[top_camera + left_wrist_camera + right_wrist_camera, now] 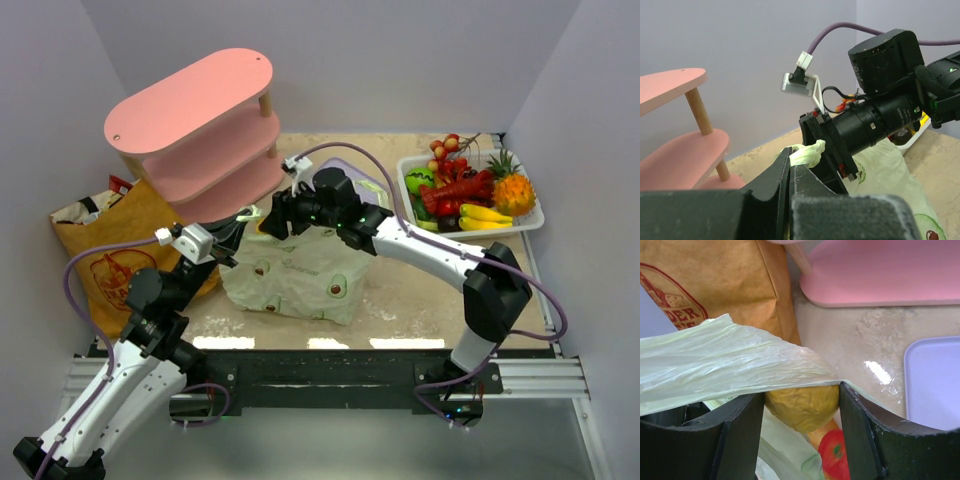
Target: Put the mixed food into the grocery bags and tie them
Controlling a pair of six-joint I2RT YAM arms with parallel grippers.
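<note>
Reference thing: plastic bag (295,280), pale green and crinkly with avocado prints, lying mid-table (430,290).

- Far left of the plastic bag: brown paper bag (110,255) with the round red print, standing at the table's left edge. Its mouth is partly under the shelf, and its contents cannot be made out from above.
- Behind and left of the plastic bag: pink three-tier shelf (195,120), overhanging the paper bag.
- At the plastic bag's upper left corner: left gripper (238,228). The wrist view shows its fingers (775,180) pressed together, with a bunched tuft of the pale-green film (809,152) pinched at the tips.
- Just right of that, over the plastic bag's top edge: right gripper (272,220), close beside the left one. Its fingers (735,435) stand spread, and a sheet of the bag's film (715,365) is stretched taut across the two tips.
- Between the tips, at the film's edge, a yellow-brown lump (802,407) is held, and past it sits a red piece (837,455).
- Behind the plastic bag: lilac tray (365,178), partly hidden by the right arm.
- Far right of the plastic bag: white basket (530,222) heaped with fruit (470,190), well apart from both grippers.
</note>
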